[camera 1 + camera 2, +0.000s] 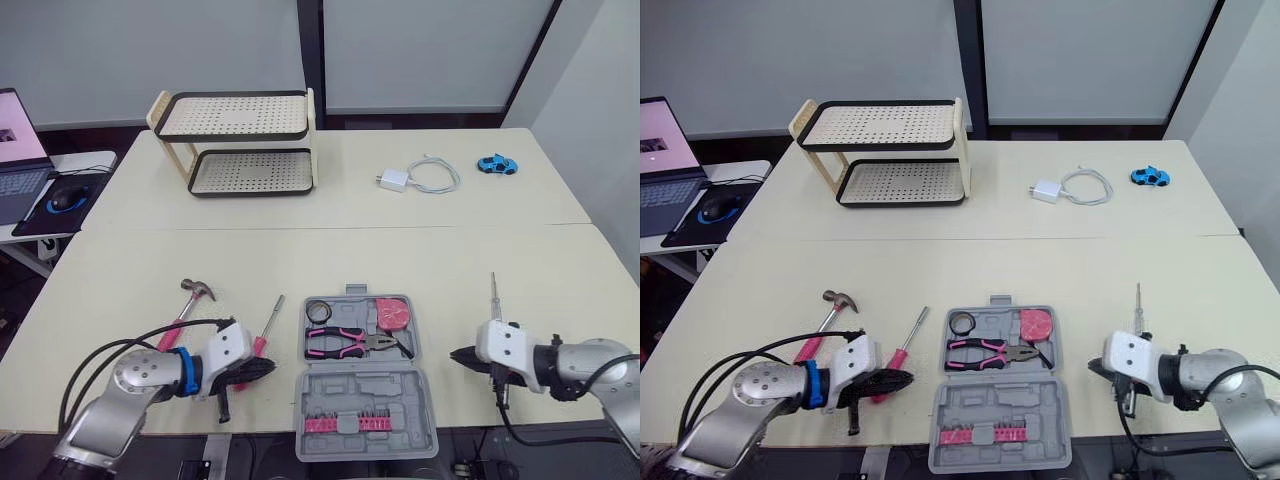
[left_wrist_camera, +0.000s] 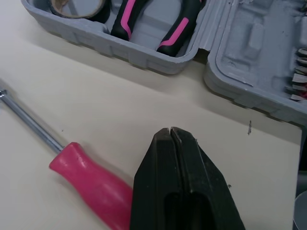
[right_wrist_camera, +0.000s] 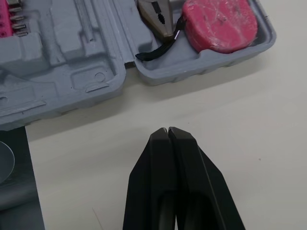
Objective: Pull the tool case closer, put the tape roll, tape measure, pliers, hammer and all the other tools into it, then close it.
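Tool case [image 1: 365, 392] lies open at the near table edge, centre, between the two arms. Its far half holds the tape roll [image 1: 319, 311] on the L, the pink/black pliers [image 1: 350, 342] in the middle and the pink tape measure [image 1: 393, 314] on the R. Its near half has a row of pink bits [image 1: 345, 424]. The hammer [image 1: 185, 308] is out on the table, well L of the case, head away from the robot. A pink-handled screwdriver [image 1: 268, 325] lies between hammer and case, shaft pointing away. L end effector [image 2: 170, 130] has its fingers pressed together, empty, low over the table just beside the pink handle; can't tell if it touches. R end effector [image 3: 167, 129] is also pinched together w/ nothing in it, just R of the case, tips pointing at it. A thin metal-shaft screwdriver [image 1: 493, 295] lies by the R arm, its handle end hidden under the wrist. Far side of the table: two-tier rack [image 1: 240, 140], white charger w/ cable [image 1: 395, 180], blue toy car [image 1: 497, 164].
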Action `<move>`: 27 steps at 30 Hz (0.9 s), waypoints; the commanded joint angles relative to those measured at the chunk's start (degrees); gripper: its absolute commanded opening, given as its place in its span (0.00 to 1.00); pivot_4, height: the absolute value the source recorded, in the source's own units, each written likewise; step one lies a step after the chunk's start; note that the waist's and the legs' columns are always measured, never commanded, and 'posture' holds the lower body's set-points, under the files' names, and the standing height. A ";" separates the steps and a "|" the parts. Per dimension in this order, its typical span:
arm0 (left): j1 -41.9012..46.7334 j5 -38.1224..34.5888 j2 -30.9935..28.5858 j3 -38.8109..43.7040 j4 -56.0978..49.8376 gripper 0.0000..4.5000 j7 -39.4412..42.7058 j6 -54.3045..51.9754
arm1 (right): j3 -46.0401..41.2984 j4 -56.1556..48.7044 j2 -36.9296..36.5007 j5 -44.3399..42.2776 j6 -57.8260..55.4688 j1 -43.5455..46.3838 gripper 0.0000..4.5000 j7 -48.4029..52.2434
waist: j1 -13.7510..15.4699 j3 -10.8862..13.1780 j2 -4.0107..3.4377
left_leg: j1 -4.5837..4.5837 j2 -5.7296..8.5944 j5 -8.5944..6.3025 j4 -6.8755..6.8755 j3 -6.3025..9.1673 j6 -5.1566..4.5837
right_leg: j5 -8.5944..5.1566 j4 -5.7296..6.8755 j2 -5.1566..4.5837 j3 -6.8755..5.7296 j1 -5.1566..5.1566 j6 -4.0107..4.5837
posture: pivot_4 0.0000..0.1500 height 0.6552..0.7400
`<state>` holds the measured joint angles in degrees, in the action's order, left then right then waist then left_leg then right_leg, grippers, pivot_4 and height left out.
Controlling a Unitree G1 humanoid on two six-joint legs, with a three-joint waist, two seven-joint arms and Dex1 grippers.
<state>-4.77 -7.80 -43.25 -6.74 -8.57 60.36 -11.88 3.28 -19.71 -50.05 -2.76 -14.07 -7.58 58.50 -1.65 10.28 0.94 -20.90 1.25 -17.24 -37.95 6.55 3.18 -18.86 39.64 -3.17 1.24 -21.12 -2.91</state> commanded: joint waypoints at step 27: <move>7.64 6.19 6.11 -11.01 2.77 0.01 -2.84 1.00 | 11.74 4.92 6.33 3.69 1.50 8.53 0.00 -1.70 | 0.05 -0.02 -0.03 | 0.00 0.04 0.00 -0.03 0.39 0.00 | 0.00 0.01 -0.03 -0.05 0.03 0.00 | 1.00 1.00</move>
<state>2.63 -2.26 -37.97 -16.44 -5.80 58.11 -10.91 14.81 -13.24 -44.22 1.20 -13.11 0.32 56.97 -1.60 10.25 0.91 -20.90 1.29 -17.24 -37.97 6.99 3.19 -18.86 39.65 -3.21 1.16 -21.08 -2.91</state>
